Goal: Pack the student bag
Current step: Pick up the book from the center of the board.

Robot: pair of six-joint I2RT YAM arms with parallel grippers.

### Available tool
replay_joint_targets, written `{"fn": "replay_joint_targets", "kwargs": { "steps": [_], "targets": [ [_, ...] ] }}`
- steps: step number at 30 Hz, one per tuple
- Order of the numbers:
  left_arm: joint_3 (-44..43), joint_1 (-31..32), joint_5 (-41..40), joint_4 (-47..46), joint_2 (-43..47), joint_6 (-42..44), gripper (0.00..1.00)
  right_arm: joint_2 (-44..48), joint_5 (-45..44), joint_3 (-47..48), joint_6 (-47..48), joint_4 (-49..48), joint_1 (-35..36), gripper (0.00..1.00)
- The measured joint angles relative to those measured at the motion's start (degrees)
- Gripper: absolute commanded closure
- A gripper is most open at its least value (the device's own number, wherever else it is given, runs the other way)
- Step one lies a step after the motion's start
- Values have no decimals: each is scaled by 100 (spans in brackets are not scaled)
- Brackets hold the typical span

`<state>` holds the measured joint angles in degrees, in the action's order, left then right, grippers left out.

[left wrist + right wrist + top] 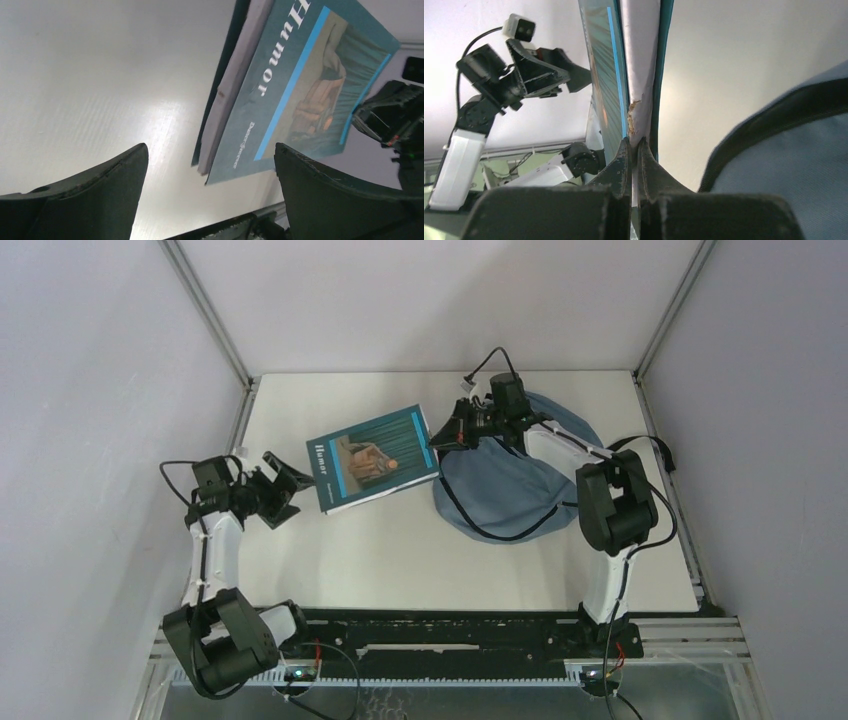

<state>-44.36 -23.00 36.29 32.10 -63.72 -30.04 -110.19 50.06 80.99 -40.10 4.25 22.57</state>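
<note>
Beneath the right arm (612,502), the student bag (495,495) lies half hidden.

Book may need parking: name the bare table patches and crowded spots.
Free: the wide near strip of table between book, student bag and arm bases; also the far strip behind the book. Crowded: the right, with bag and right gripper; left gripper beside the book.

My black plastic right gripper (635,144) meets a teal softcover book (375,458): bright blue stripe, white lettering, brownish picture with an orange spot, pale grey pages. The soft fabric backpack (500,495) is grey-blue, edged black.
</note>
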Motion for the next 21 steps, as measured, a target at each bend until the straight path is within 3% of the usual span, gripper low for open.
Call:
{"fn": "replay_joint_targets", "kwargs": {
  "steps": [10, 12, 14, 17, 18, 20, 21],
  "targets": [
    [219, 7, 1314, -1005, -2, -741, 3, 0, 1051, -2, -879, -1060, 70, 100],
    [284, 13, 1499, -1217, -2, -925, 13, 0, 1176, -2, -1091, -1250, 70, 100],
    [306, 28, 1637, -1416, -2, -1104, 31, 0, 1257, -2, -1231, -1364, 70, 100],
    [306, 83, 1821, -1722, 4, -1368, 73, -13, 1290, 28, -1250, -1272, 85, 100],
    [308, 98, 1838, -1797, 13, -1429, 83, -33, 1237, 92, -1185, -1086, 92, 100],
    [313, 83, 1930, -1961, 61, -1617, 91, -98, 988, 278, -966, -487, 68, 100],
    [310, 94, 2002, -2059, 111, -1735, 92, -131, 844, 345, -835, -188, 55, 84]
  ]
}}
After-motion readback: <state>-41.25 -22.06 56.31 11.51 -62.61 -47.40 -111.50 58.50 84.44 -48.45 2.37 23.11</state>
